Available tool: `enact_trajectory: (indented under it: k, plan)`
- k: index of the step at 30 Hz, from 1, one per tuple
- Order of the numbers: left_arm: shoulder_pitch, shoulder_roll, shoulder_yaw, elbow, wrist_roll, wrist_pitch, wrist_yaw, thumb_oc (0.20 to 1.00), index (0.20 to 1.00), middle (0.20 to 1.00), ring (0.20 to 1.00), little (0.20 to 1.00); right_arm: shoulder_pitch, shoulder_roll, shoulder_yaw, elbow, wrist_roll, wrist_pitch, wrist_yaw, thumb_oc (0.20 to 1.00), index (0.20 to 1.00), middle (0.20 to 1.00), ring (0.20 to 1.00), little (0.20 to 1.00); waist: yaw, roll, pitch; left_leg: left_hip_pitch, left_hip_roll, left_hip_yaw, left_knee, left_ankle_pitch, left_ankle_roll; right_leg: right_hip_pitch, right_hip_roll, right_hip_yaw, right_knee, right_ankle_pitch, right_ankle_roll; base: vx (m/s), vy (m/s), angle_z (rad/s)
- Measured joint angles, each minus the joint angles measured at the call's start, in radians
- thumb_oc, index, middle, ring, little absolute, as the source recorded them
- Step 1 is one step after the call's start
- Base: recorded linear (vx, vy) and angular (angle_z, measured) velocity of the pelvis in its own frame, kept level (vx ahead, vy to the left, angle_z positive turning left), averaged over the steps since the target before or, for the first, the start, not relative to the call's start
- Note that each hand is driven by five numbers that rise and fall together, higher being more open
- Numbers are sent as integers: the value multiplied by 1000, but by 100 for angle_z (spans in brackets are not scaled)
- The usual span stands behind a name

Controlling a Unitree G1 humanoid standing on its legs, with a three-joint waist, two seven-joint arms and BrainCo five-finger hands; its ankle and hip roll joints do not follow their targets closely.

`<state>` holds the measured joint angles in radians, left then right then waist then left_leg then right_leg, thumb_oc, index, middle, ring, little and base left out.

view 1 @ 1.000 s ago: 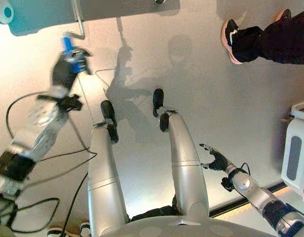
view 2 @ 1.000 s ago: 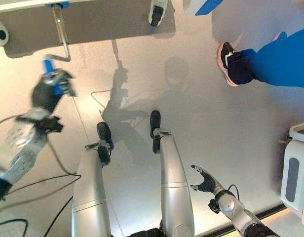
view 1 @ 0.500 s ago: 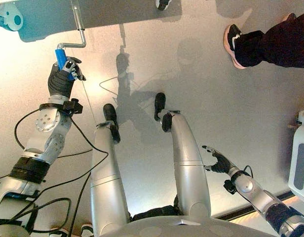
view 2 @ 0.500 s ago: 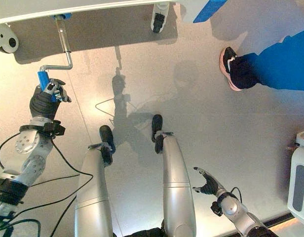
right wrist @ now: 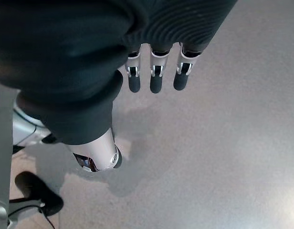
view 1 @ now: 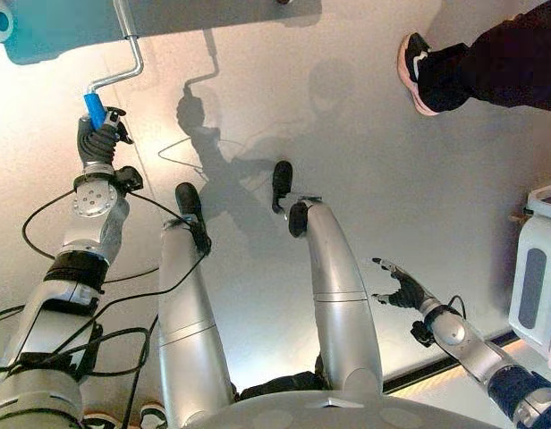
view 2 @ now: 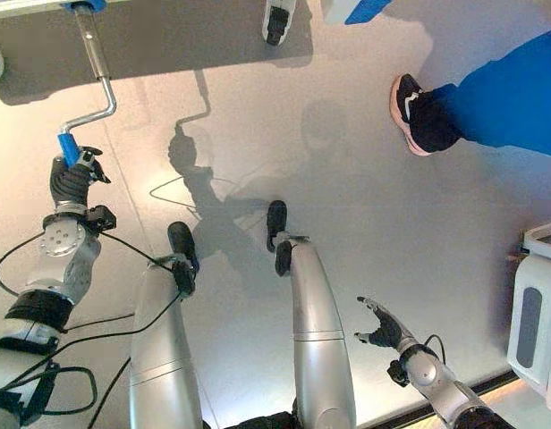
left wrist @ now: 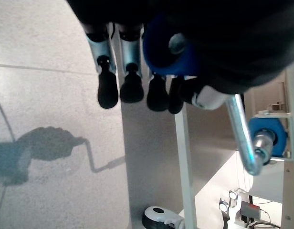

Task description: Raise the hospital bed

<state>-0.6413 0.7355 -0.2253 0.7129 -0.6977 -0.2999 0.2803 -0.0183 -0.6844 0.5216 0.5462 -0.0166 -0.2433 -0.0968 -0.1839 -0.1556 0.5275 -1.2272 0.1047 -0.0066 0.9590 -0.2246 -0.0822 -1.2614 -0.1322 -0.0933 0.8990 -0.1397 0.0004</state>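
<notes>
My left hand point(view 1: 98, 138) is curled around the smooth blue grip point(view 1: 95, 109) of the bed's crank, a bent rod of bright metal point(view 1: 123, 49) running up to the bed frame point(view 2: 168, 31) at the far edge of the grey speckled floor point(view 1: 347, 161). My right hand point(view 1: 402, 288) hangs low beside me, fingers straight and loosely apart, holding nothing. A person's dark shoe point(view 1: 417, 61) with a pink sole stands well off to the right, and a white boxy unit point(view 1: 535, 277) sits at the right edge.
</notes>
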Motion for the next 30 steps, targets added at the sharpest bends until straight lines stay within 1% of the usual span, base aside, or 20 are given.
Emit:
enact_trajectory:
  k: [1,2,4,6,7,13,14,18,21,29,30]
  plan:
    - [-12,-2,-10,26,0,3,0,200,200,200,200,200,-1,-1,3,0,2,0,1,1000,1000,1000,1000,1000,4,0,0,-3,4,-1,1,0,1,0,5,0,-8,6,1,1,35,-15]
    - [-47,-12,-18,75,7,9,2,200,200,200,200,200,-1,0,19,0,10,0,2,1000,1000,1000,1000,1000,-14,-2,-1,-11,9,0,3,0,3,-2,9,0,-18,14,2,-2,24,-11]
    - [-91,-16,-30,145,17,19,7,200,200,200,200,200,-13,1,34,0,11,-1,5,1000,1000,1000,1000,1000,-27,-5,-3,-25,12,-3,5,1,8,-9,14,2,-28,24,13,3,26,-7]
    - [-135,-25,-33,202,21,30,10,200,200,200,200,200,-18,1,53,-3,21,-2,7,1000,1000,1000,1000,1000,-48,-11,-7,-45,13,1,15,1,13,-25,25,13,-34,34,15,3,29,-11]
    - [-160,-32,-33,227,32,39,19,200,200,200,200,200,-19,0,58,-16,29,-3,6,1000,1000,1000,1000,1000,-49,-13,-9,-57,14,3,19,0,15,-35,28,16,-40,42,17,2,23,-13]
    - [-201,-52,-54,262,71,54,29,200,200,200,200,200,-24,1,81,-23,35,-13,6,1000,1000,1000,1000,1000,-71,-18,-12,-72,22,6,28,-2,23,-44,42,35,-52,55,28,7,5,-5]
    - [-217,-52,-59,263,96,57,35,200,200,200,200,200,-24,1,81,-23,37,-13,6,1000,1000,1000,1000,1000,-74,-18,-12,-79,24,7,29,-1,24,-50,48,36,-56,59,31,9,-2,-5]
    - [-233,-59,-73,268,109,71,48,200,200,200,200,200,-24,0,86,-25,40,-14,6,1000,1000,1000,1000,1000,-75,-19,-12,-85,27,14,31,-1,26,-60,61,57,-60,66,37,5,-10,-5]
    - [-234,-63,-74,268,134,77,57,200,200,200,200,200,-24,0,89,-25,42,-14,6,1000,1000,1000,1000,1000,-77,-19,-12,-86,30,17,31,-1,27,-62,65,59,-60,66,37,3,-7,-1]
    - [-230,-66,-74,266,137,77,70,200,200,200,200,200,-24,0,102,-33,50,-14,7,1000,1000,1000,1000,1000,-77,-19,-13,-87,33,26,32,-1,27,-69,67,67,-58,68,37,0,0,0]
    - [-230,-66,-74,266,137,77,71,225,225,225,225,225,-24,0,103,-33,50,-14,7,1000,1000,1000,1000,1000,-77,-19,-13,-87,33,27,32,-1,28,-69,69,68,-58,69,37,0,0,0]
